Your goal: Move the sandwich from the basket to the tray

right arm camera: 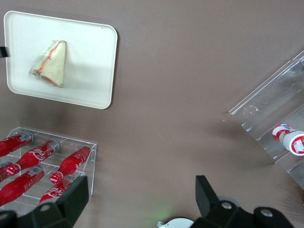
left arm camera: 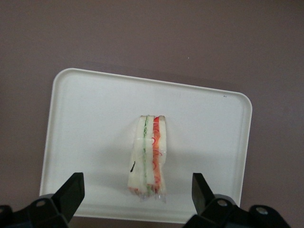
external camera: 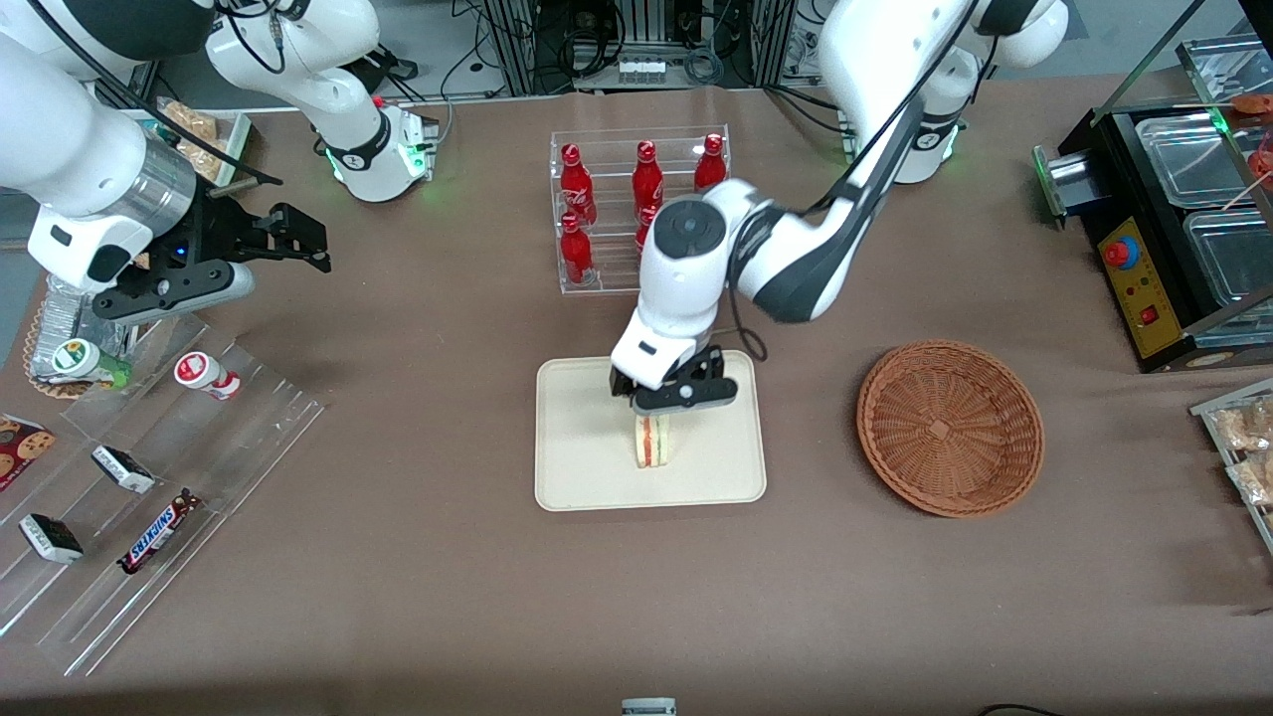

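Sandwich point(external camera: 653, 441) on tray point(external camera: 577, 467), gripper point(external camera: 664, 403) hiding top

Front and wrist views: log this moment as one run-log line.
gripper: open, above tray | sandwich: on tray, released | basket: holds nothing, beside tray | step: placement done

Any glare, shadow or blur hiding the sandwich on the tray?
Front view: end effector covers the sandwich's top edge, no glare. Left wrist view: sandwich sharp, open fingers apart from it, soft shadow on tray. Right wrist view: evenly lit.
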`<action>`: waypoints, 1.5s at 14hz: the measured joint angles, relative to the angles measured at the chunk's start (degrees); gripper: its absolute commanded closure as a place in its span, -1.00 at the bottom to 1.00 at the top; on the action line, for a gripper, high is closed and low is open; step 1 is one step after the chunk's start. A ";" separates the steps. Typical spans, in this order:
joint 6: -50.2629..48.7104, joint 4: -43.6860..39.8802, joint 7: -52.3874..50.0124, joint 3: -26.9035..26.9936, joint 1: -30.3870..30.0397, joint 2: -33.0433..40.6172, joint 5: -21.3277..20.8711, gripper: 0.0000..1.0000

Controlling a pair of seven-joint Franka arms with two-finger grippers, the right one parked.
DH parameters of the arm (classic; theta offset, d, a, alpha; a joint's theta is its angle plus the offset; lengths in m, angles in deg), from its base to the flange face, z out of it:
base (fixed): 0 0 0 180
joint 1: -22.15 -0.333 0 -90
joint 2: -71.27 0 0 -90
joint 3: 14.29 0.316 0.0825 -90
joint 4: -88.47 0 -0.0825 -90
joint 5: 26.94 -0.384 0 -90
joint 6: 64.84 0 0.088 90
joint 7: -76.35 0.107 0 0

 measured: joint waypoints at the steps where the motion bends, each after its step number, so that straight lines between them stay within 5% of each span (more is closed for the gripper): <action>1: -2.57 0.02 0.54 0.12 -0.62 2.25 -0.11 -1.00; 8: -13.10 1.60 4.97 0.51 -10.99 7.79 -0.12 -1.00; 21: -26.63 10.74 40.76 0.85 -32.32 23.80 1.80 -1.00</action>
